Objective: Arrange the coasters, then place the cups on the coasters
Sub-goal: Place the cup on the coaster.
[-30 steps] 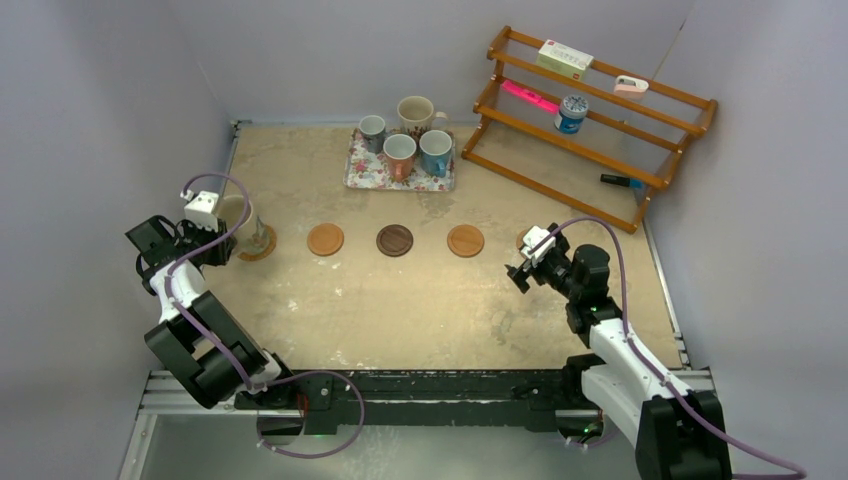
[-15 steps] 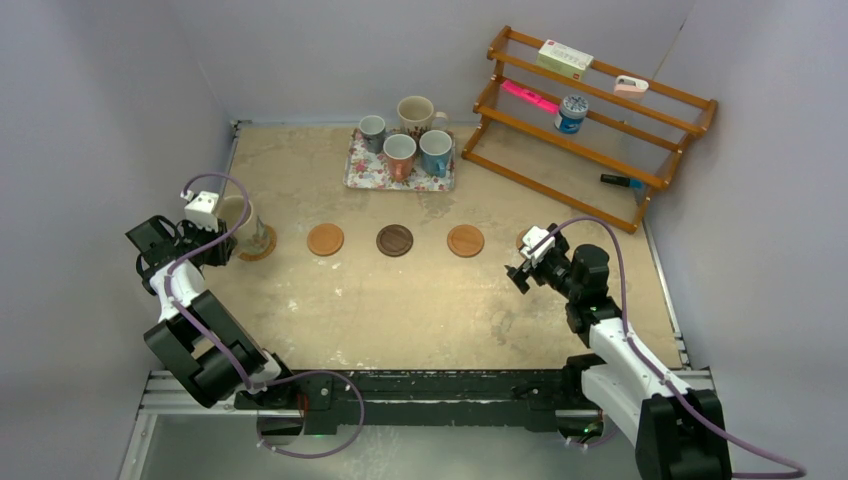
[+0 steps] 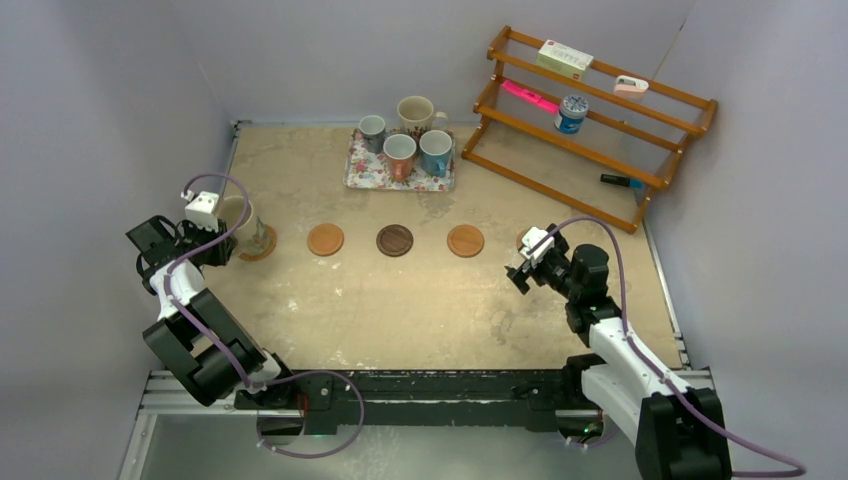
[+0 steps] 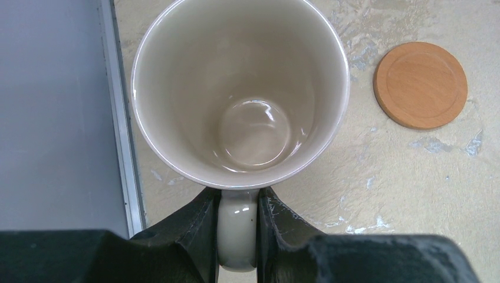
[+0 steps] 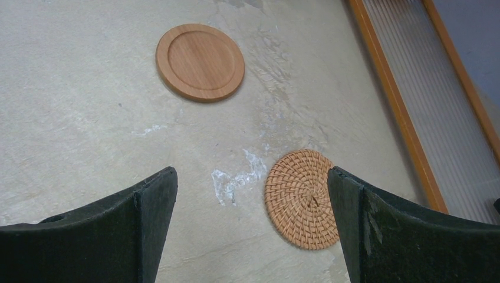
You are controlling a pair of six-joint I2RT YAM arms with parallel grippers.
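My left gripper is narrow and closed on the handle of the cream mug, one finger on each side. The mug stands upright with its mouth up. Its handle points back to my wrist, which in the top view is toward the left wall. It is at the left end of the coaster row, over a woven coaster whose edge shows beside its base. I cannot tell if the mug rests on this coaster or is just above it.

The row runs from left to right across the middle of the table. After the mug come an orange wooden coaster, the dark brown coaster, a second orange coaster and another woven coaster.

My right gripper is wide, with nothing between the fingers. It hangs above the table at the right end of the row, and the last woven coaster lies just beside the inner side of one finger.

The other four mugs stand upright and close together on the floral tray at the far side.

On the left, the metal table edge and the wall are very near the cream mug. On the right, the wooden rack and its orange rail are close. The floor between the row and my bases is bare, and so is the strip between the row and the tray.
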